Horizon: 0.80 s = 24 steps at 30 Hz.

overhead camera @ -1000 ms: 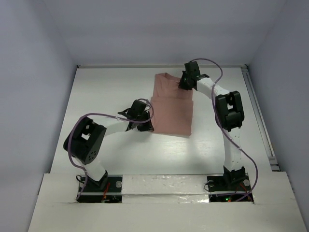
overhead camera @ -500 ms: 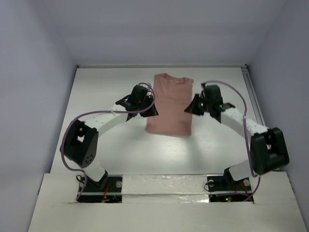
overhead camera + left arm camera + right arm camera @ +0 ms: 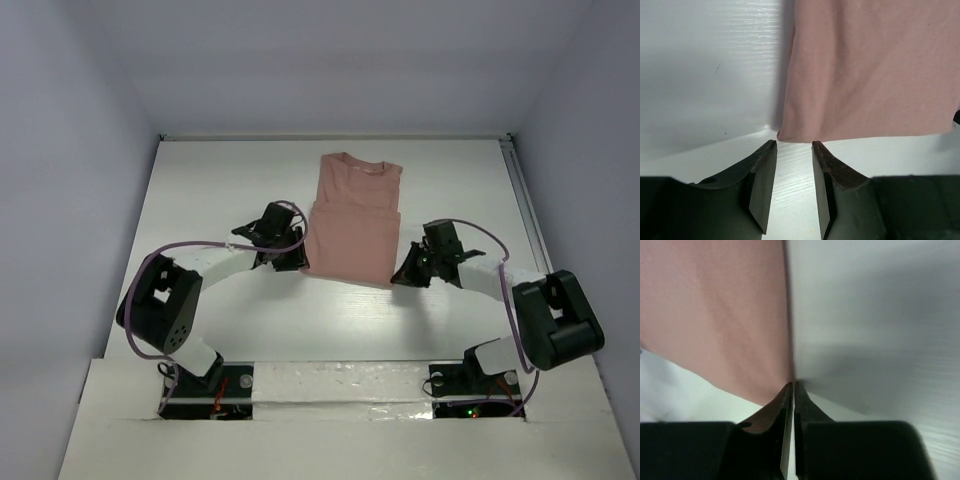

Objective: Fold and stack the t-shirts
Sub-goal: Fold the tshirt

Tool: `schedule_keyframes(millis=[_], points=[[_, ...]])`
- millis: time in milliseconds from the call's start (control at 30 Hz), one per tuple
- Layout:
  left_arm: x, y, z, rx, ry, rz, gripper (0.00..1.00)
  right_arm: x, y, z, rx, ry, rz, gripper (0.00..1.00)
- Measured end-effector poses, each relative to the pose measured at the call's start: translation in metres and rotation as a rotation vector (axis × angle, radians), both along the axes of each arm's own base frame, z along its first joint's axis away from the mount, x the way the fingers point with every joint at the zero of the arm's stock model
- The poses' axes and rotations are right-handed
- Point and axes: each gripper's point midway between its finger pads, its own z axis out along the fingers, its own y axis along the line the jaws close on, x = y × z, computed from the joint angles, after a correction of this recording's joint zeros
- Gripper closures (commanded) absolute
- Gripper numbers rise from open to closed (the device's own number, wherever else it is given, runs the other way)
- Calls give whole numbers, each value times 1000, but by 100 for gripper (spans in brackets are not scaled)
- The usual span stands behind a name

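Shirt (image 3: pixel 352 218) lies folded lengthwise on tabletop (image 3: pixel 220 180), collar far. Left claw (image 3: pixel 793 144) spread, empty, just short of near left corner. Right claw (image 3: pixel 793 385) pressed together at near right corner. Next fold likely: pinch both near corners evenly, lift together, lay toward collar.

The soft cotton short-sleeved t-shirt (image 3: pixel 352 215) is dusty salmon-pink, one plain colour on the side that shows, with a slightly darker line across it. The flat table top (image 3: pixel 220 190) is white; the left wrist view shows a fine pale grain on it. The left arm (image 3: pixel 225 262) and the right arm (image 3: pixel 480 280) have white links and black joints. Thin purple cables (image 3: pixel 190 243) run along them. The left gripper (image 3: pixel 794 144) and the right gripper (image 3: pixel 792 385) have dark grey, nearly black fingers. The surrounding walls (image 3: pixel 80 120) are pale lilac-grey.
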Motion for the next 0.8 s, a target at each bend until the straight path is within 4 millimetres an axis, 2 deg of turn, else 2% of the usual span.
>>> schedule_keyframes(millis=[67,100,200,300,433,500,567,600,800], points=[[0,5,2,3,-12,11,65,-2,-3,6,-15,-13,-11,67],[1,8,3,5,-18,19,64,-2,-5,12,-18,-27,-14,51],[3,14,3,9,-28,37,60,0,-8,32,-15,-92,-31,41],[5,16,0,2,-28,45,60,2,-6,41,4,-118,-37,40],[6,12,-9,-19,-12,36,60,-16,-6,15,12,-30,-41,42],[5,11,-15,-24,4,28,60,-21,-2,9,50,0,-42,44],[6,7,-15,-41,1,19,62,-19,4,9,86,2,-38,47],[6,6,-15,-45,-1,17,63,-17,7,9,105,4,-37,53],[8,1,-16,-61,-5,5,68,-14,15,6,168,6,-57,59]])
